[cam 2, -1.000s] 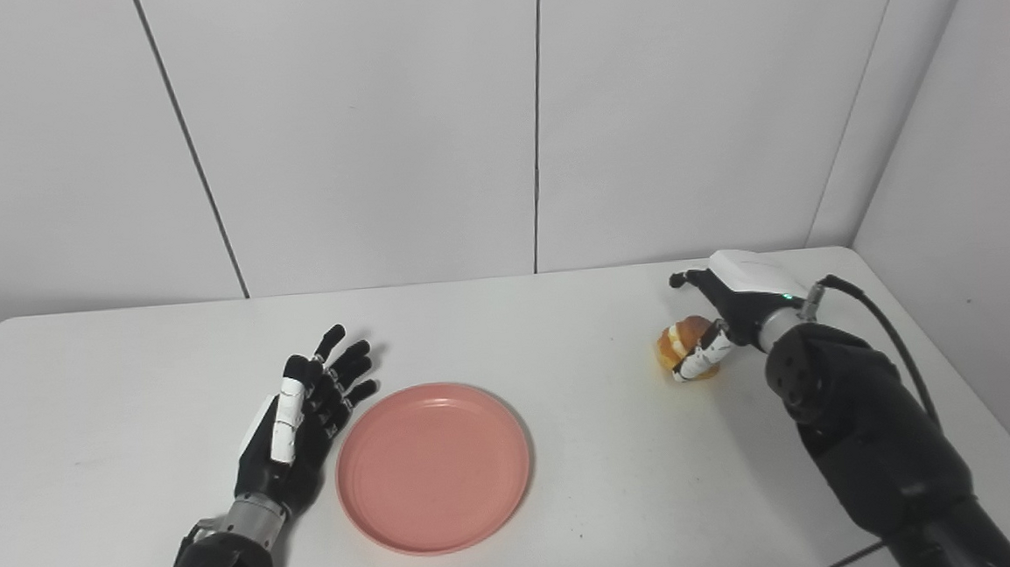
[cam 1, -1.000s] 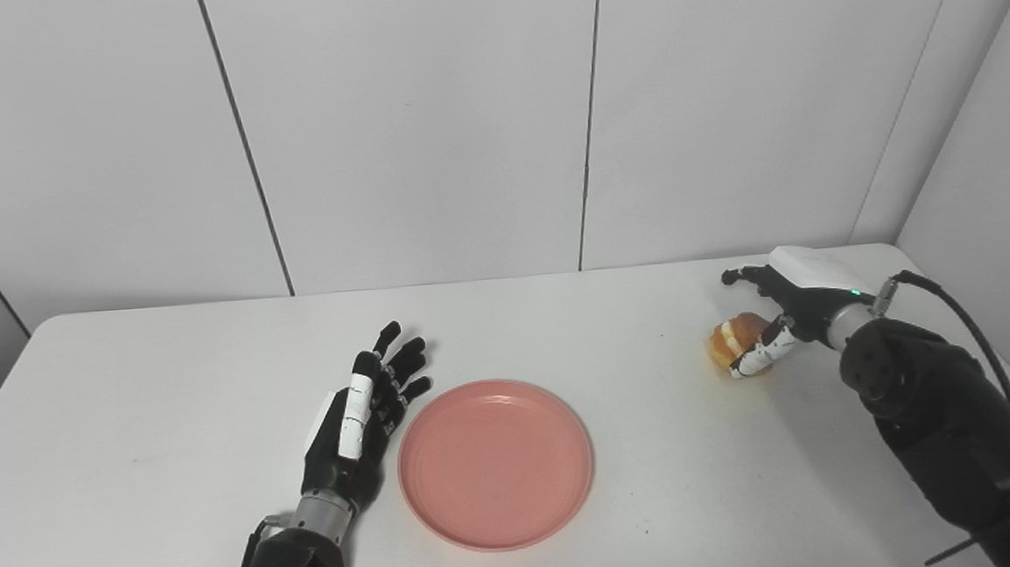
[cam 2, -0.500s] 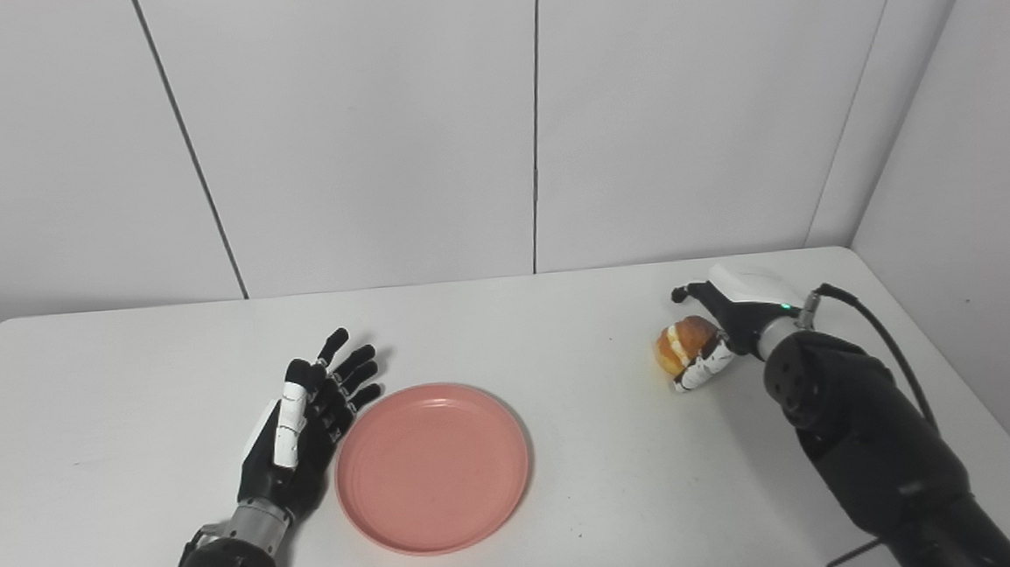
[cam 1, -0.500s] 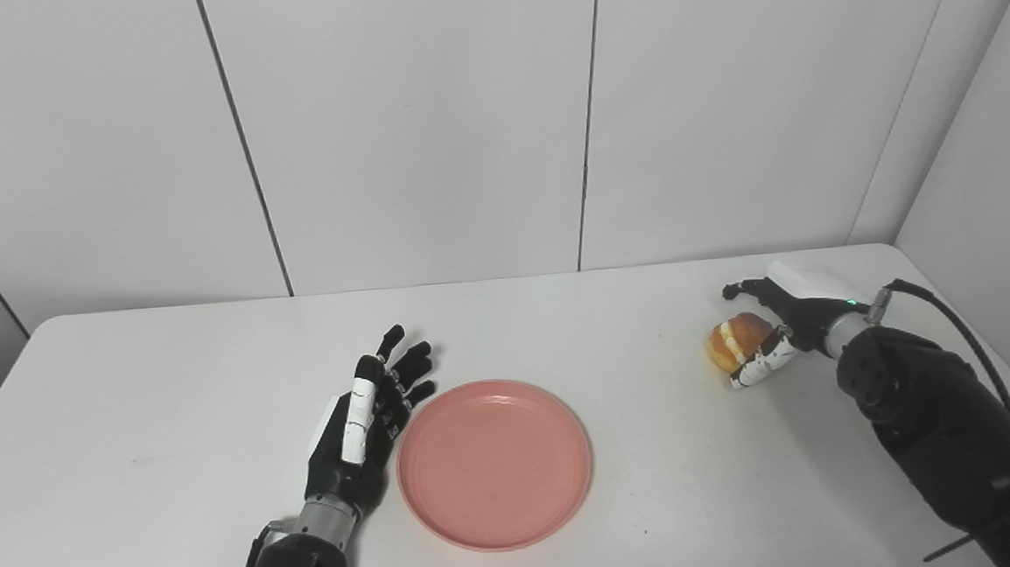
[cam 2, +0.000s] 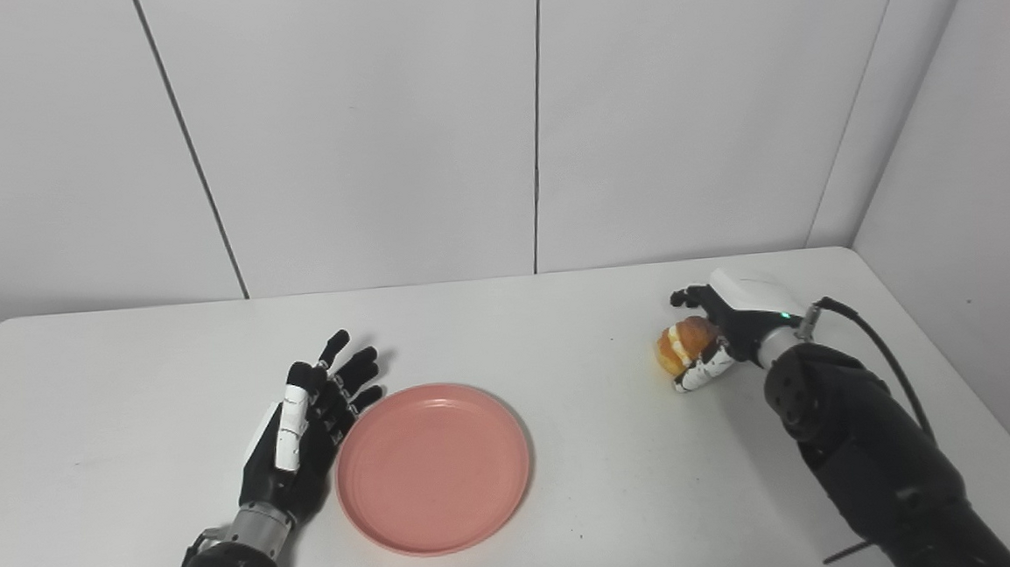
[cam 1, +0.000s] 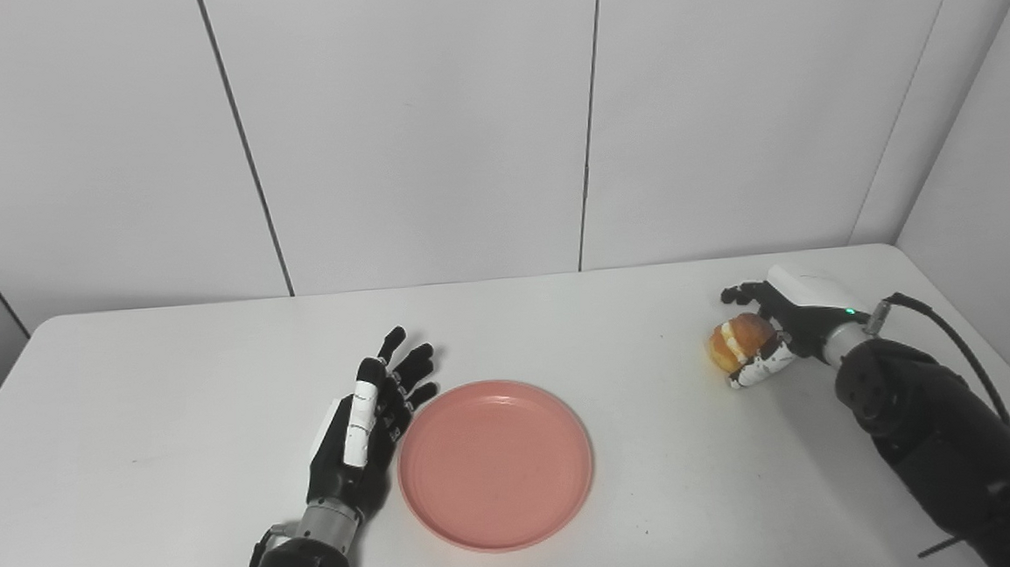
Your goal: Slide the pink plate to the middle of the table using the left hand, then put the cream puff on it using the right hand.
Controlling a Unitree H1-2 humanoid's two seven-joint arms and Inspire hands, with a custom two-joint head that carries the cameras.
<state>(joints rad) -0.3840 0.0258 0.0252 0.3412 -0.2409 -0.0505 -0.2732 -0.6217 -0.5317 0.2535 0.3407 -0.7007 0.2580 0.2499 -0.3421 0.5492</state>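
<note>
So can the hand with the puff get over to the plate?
Probably yes: only bare table lies between the right hand, still open around the puff, and the plate.

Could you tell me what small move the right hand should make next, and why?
Probably close the fingers and thumb on the cream puff. The right hand is still open around it at the right side, while the pink plate sits bare near the middle, with the open left hand beside its left rim. Carrying it over comes after.
</note>
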